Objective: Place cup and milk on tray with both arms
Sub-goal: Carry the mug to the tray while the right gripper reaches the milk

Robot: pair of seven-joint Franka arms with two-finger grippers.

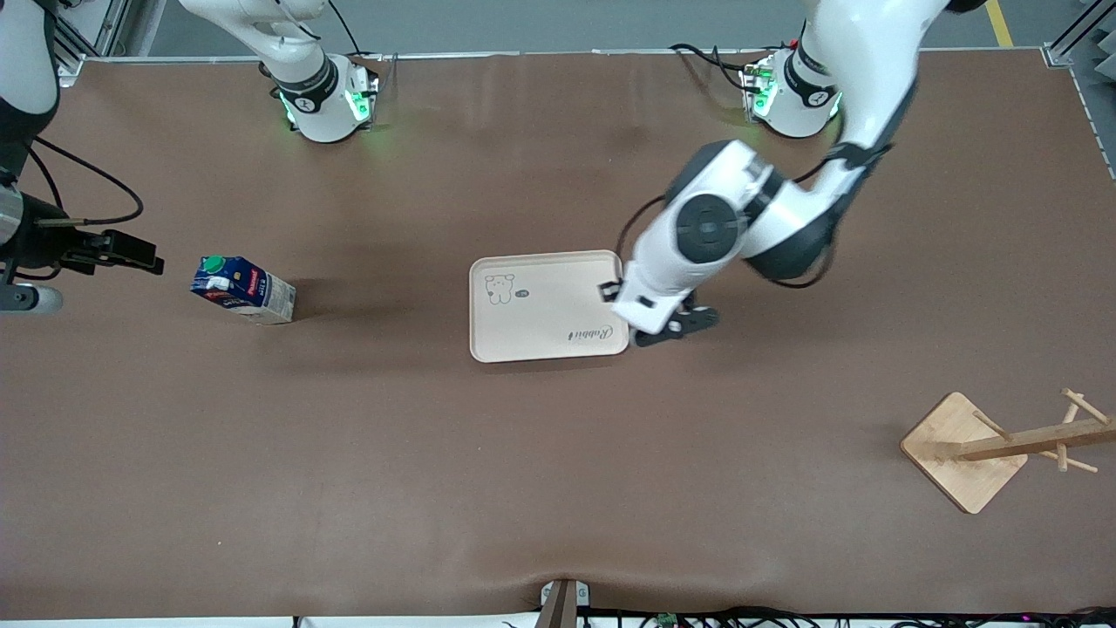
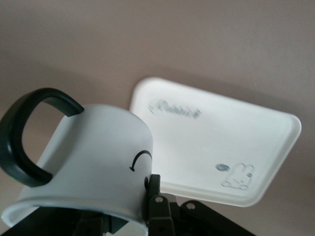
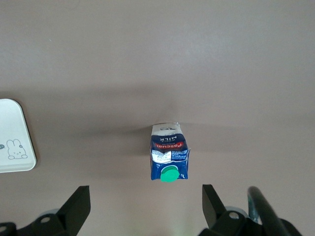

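Observation:
The cream tray [image 1: 545, 305] lies mid-table and shows in the left wrist view [image 2: 221, 142]. My left gripper [image 1: 676, 324] hangs over the table just beside the tray's edge toward the left arm's end. It [image 2: 145, 206] is shut on the rim of the white cup [image 2: 93, 162], which has a black handle [image 2: 24, 132]. The cup is hidden under the wrist in the front view. The milk [image 1: 242, 290] stands toward the right arm's end of the table. My right gripper [image 1: 122, 251] is open and empty beside it. In the right wrist view [image 3: 145, 192] the milk [image 3: 169, 157] is ahead of the jaws.
A wooden mug rack [image 1: 963, 453] with pegs stands toward the left arm's end, nearer the front camera than the tray. A corner of the tray [image 3: 15, 137] shows in the right wrist view. Bare brown table lies between the milk and the tray.

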